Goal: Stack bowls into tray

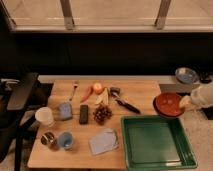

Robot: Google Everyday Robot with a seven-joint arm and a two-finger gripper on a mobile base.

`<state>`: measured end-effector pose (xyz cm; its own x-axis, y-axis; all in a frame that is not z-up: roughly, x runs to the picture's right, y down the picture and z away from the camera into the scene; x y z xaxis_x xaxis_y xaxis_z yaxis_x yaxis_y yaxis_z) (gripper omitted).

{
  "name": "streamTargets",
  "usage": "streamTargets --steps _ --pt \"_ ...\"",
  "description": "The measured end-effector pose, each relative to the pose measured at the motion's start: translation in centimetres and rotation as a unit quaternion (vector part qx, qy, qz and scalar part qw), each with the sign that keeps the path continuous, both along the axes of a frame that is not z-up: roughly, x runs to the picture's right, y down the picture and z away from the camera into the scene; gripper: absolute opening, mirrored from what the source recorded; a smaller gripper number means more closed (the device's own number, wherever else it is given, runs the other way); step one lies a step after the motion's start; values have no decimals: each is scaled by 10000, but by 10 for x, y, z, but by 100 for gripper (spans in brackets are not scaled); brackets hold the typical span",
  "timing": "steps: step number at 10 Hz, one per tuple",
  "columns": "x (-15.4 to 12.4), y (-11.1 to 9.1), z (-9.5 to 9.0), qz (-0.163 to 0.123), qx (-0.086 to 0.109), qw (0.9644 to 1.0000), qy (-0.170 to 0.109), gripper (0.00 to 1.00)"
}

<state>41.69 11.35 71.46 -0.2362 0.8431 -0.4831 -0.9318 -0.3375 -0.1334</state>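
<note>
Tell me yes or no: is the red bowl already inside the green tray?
No: the red bowl is held in the air near the table's right edge, just beyond the green tray, with the pincer at its rim.

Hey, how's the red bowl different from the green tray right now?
The red bowl is small, round and glossy; the green tray is large and rectangular. The bowl is in the air near the table's right edge, gripper shut on its rim; the tray lies flat nearer the front, untouched. Neither holds anything.

A white cup (44, 116), blue cup (65, 140), grapes (102, 114) and carrot (87, 93) lie on the wooden table (137, 92)
</note>
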Motion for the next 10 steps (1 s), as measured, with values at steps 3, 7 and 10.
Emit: streamTargets --steps 3,7,10 --pt "-2 28 -24 -87 7 9996 -278 9" --pt "-23 81 -35 -860 173 9928 -813 9" --pt "-31 98 -21 -920 246 9890 -1129 22"
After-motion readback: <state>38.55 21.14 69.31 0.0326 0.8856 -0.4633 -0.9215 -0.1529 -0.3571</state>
